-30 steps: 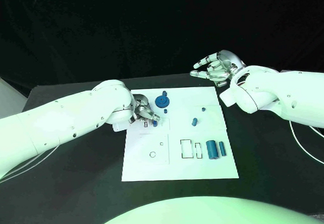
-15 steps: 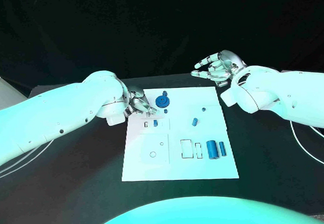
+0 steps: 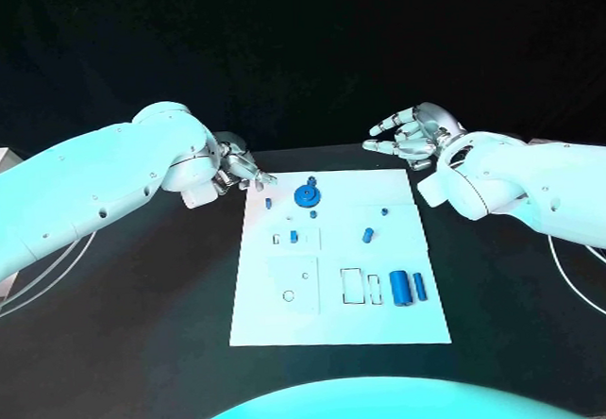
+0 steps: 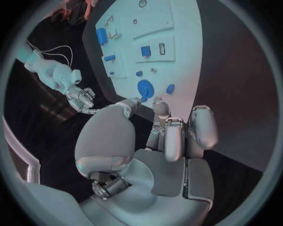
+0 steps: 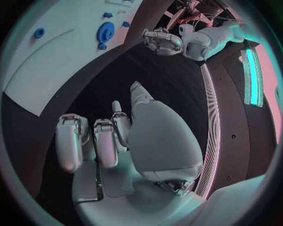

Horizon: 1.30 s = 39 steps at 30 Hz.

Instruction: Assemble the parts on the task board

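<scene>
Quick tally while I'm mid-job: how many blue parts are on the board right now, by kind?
Round blue disc: 1
Long blue cylinders: 2
Small blue pieces: 6, one close beside the disc
Total: 9 blue parts on the task board

Silver many-fingered right hand (image 5: 127,141) seen from behind, above the black table (image 5: 159,70), fingers loosely curled in and holding nothing. Beyond it, corner of the white flat task board (image 5: 53,56), carrying a round blue toothed part (image 5: 106,32) and several small blue pieces (image 5: 39,33). Just off the board's far edge, the silver left hand (image 5: 159,41) on its white arm, empty as well.
</scene>
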Each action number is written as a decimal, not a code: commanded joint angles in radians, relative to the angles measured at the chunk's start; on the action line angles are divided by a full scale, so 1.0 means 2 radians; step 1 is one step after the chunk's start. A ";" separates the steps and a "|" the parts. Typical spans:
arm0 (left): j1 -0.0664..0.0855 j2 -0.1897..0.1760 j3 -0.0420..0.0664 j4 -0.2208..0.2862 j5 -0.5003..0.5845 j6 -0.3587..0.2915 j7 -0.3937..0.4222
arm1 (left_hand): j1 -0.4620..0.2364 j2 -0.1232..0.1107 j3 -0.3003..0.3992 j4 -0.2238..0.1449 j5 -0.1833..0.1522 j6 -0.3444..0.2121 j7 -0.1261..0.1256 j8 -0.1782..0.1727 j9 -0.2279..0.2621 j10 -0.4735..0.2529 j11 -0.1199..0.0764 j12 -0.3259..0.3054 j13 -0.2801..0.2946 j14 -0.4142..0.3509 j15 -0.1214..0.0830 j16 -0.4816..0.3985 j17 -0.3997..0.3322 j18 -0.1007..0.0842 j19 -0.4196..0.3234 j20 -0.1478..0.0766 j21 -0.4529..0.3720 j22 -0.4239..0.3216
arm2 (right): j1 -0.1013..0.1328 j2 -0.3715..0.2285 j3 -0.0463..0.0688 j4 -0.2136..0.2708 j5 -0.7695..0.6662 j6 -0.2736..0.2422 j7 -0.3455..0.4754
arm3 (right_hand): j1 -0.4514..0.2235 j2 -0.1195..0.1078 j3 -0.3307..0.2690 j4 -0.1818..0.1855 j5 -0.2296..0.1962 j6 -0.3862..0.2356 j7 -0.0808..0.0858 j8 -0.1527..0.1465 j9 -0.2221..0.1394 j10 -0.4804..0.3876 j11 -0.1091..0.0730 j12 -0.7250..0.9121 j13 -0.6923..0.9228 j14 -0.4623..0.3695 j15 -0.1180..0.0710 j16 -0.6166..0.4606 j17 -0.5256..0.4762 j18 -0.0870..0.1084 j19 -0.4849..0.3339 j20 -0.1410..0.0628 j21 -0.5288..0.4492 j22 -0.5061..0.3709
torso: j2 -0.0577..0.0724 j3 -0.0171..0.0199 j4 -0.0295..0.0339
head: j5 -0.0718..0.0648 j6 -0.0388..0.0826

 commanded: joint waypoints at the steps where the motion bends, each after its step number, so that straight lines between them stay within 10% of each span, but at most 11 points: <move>1: 0.002 0.010 0.001 -0.017 -0.016 0.005 0.014 | 0.004 0.000 -0.003 0.001 0.003 -0.004 0.001 -0.002 -0.001 -0.002 0.003 0.001 0.000 0.038 0.004 -0.001 0.096 0.006 0.001 0.004 -0.001 0.000 | 0.000 0.000 0.000 0.001 -0.002 0.006 0.006 | -0.005 0.001 0.002 0.001 0.003 -0.004 0.001 0.003 0.000 -0.003 -0.001 -0.002 0.025 0.041 0.001 -0.003 0.091 0.004 0.020 0.001 -0.002 0.078 | 0.002 -0.0012 -0.0009 | 0.002 0.003; 16: 0.001 0.061 -0.006 -0.113 -0.024 0.051 0.010 | -0.009 0.002 -0.019 0.003 -0.001 -0.005 0.006 -0.015 -0.013 -0.013 0.008 -0.003 -0.009 0.036 0.009 -0.003 0.093 0.007 -0.003 0.009 -0.004 -0.004 | 0.000 -0.001 0.000 0.006 -0.003 0.005 0.006 | -0.005 0.001 0.002 0.001 0.003 -0.004 0.001 0.003 0.000 -0.003 -0.001 -0.002 0.025 0.041 0.001 -0.003 0.091 0.004 0.020 0.001 -0.002 0.078 | 0.011 -0.0048 -0.0024 | 0.007 0.010; 39: -0.007 0.084 -0.015 -0.159 -0.024 0.069 0.040 | -0.018 0.002 -0.033 0.003 -0.004 -0.008 0.008 -0.023 -0.021 -0.020 0.010 -0.004 -0.013 0.035 0.012 -0.004 0.092 0.008 -0.006 0.012 -0.006 -0.007 | 0.000 -0.001 0.000 0.007 -0.001 0.000 0.013 | -0.007 0.001 0.004 0.000 0.004 -0.009 0.001 0.005 0.000 -0.039 -0.001 -0.037 -0.012 0.032 0.000 -0.019 0.063 0.013 0.005 0.000 -0.041 0.053 | 0.013 -0.0047 -0.0024 | 0.008 0.008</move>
